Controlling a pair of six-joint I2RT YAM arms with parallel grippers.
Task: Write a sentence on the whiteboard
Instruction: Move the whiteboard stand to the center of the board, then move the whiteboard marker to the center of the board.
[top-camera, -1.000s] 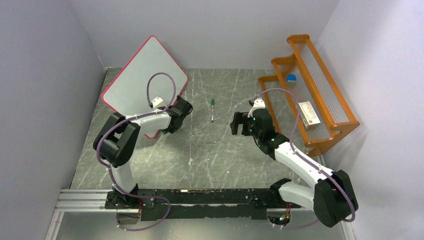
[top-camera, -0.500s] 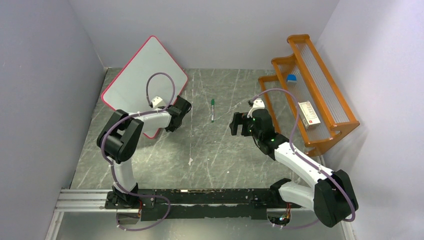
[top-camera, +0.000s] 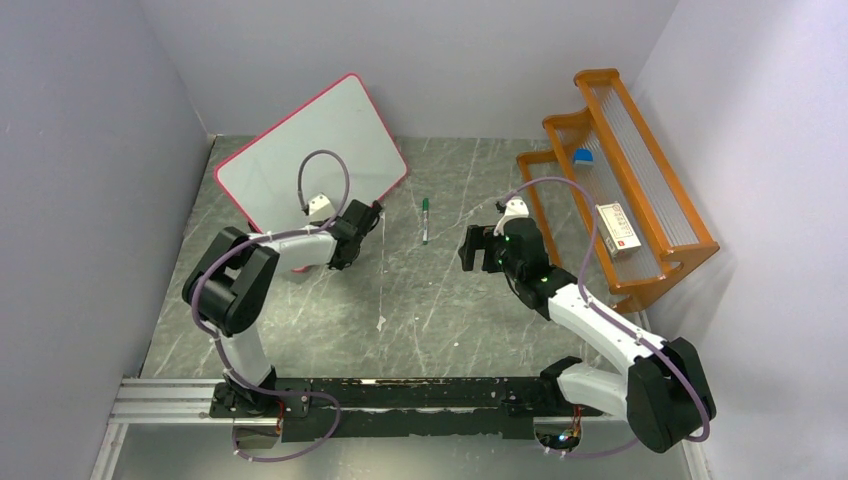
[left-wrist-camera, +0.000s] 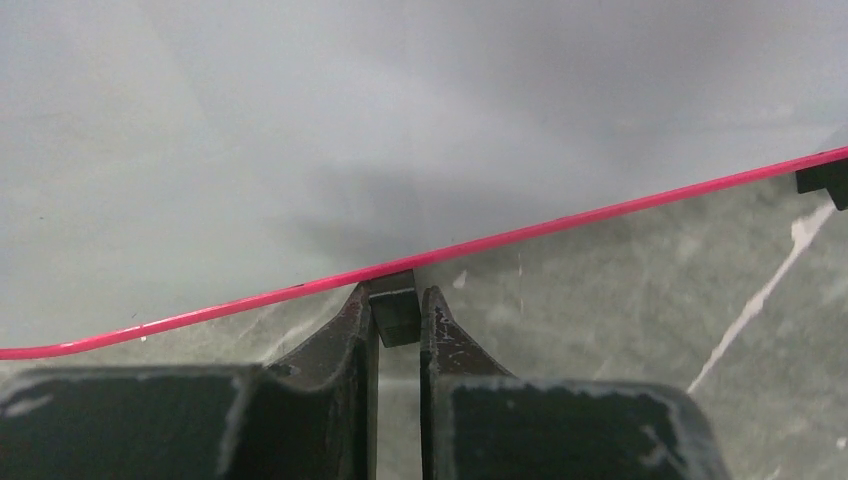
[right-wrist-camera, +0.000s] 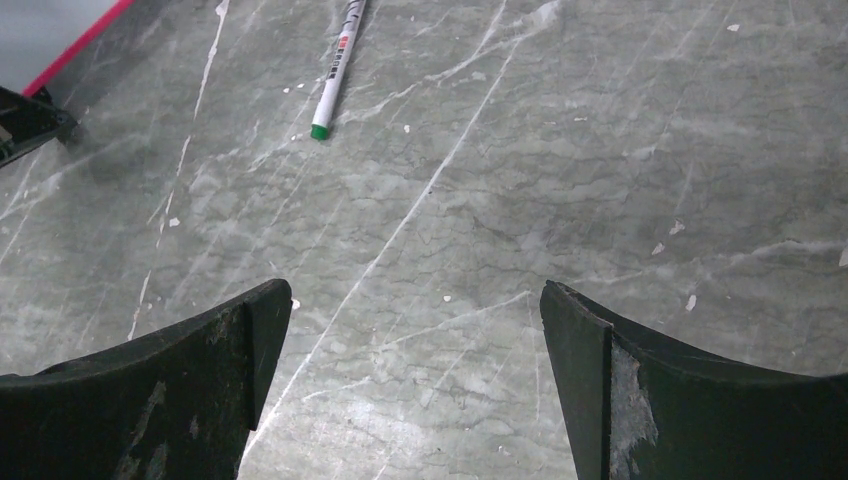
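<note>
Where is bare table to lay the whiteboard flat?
The stretch of table between the marker and the arm bases is bare. Crowded: back left, where the left gripper clamps the whiteboard by its foot, and right, by the orange rack.

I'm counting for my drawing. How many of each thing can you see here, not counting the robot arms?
Whiteboard: 1
Marker: 1
Orange rack: 1
Blue block: 1
White box: 1
Total: 5
</note>
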